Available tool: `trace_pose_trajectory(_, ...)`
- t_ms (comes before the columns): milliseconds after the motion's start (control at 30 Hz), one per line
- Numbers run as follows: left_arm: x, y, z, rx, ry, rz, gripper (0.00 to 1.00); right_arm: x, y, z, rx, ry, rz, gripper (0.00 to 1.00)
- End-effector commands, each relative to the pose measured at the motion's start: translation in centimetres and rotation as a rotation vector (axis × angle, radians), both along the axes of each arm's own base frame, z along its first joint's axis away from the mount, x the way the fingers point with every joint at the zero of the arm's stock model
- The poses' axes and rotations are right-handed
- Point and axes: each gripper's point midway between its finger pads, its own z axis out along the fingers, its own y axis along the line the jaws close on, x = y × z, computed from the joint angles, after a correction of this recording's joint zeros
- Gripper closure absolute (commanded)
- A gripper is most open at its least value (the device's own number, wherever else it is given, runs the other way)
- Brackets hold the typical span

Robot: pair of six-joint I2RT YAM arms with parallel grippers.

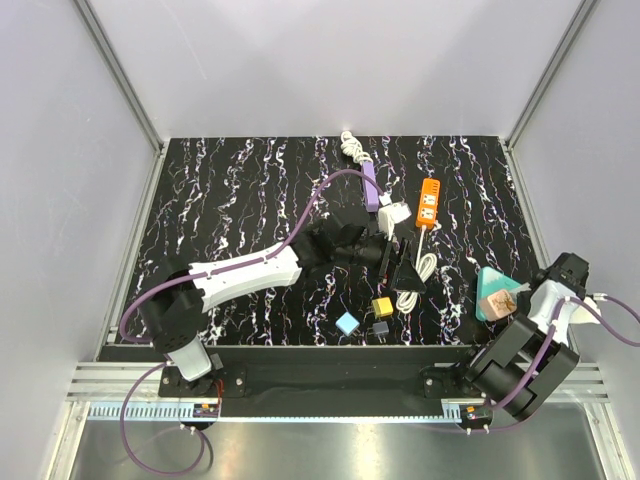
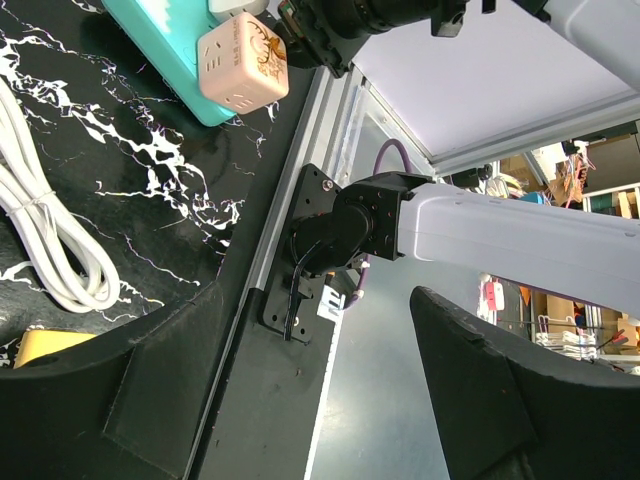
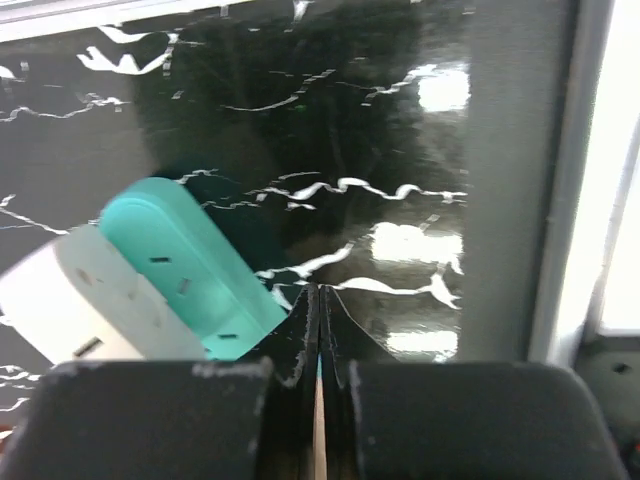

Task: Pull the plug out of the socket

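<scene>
Against the teal strip point(image 2: 165, 50), the pink cube's point(image 2: 243, 62) print is illegible.

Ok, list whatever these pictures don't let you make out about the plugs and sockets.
- Top view: left claw tips blend into the black marbled tabletop; anything under them is hidden.
- Right wrist view: white plastic block by the teal plastic power strip is cut off by the left edge and the shut right claw.
- Left wrist view: peach cube adapter prongs hidden by its own body.
</scene>
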Motion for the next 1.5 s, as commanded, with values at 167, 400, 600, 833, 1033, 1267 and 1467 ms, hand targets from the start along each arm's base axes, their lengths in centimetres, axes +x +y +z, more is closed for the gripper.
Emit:
trace_pose_trajectory(167, 0.3, -0.7, 1.3, -0.052, -0.037, -0.007, 0.20, 4.7, 1.4, -0.6, 0.061, -0.204, 0.101, 1.00)
trace_pose_trajectory(400, 1.0, -1.2, 0.2, -0.032, -0.034, 0.007, 0.20, 8.5, 5.2, -0.4, 0.101, -0.227, 0.210, 1.00)
trace_pose_trajectory(600, 2.4, -0.8, -1.2, 0.008, -0.056, 0.041, 0.19, 11.7, 6.6, -0.2, 0.118, -0.236, 0.276, 1.00)
trace_pose_trajectory(833, 4.7, -1.5, -2.9, 0.106, -0.116, 0.071, 0.12, 15.9, 9.9, 0.6, 0.170, -0.261, 0.500, 1.00)
trace_pose_trajectory(1033, 5.6, -3.6, -3.3, 0.106, -0.106, 0.074, 0.09, 14.1, 7.5, 3.9, -0.009, -0.175, 0.588, 0.97)
trace_pose_trajectory(1267, 6.9, -7.4, -6.3, 0.212, -0.301, 0.173, 0.02, 14.0, 6.1, 7.3, -0.064, -0.244, 0.700, 0.39)
trace_pose_trajectory(1467, 8.2, -9.3, -7.9, 0.322, -0.508, 0.201, 0.01, 13.7, 6.5, 8.5, -0.027, -0.356, 0.764, 0.01)
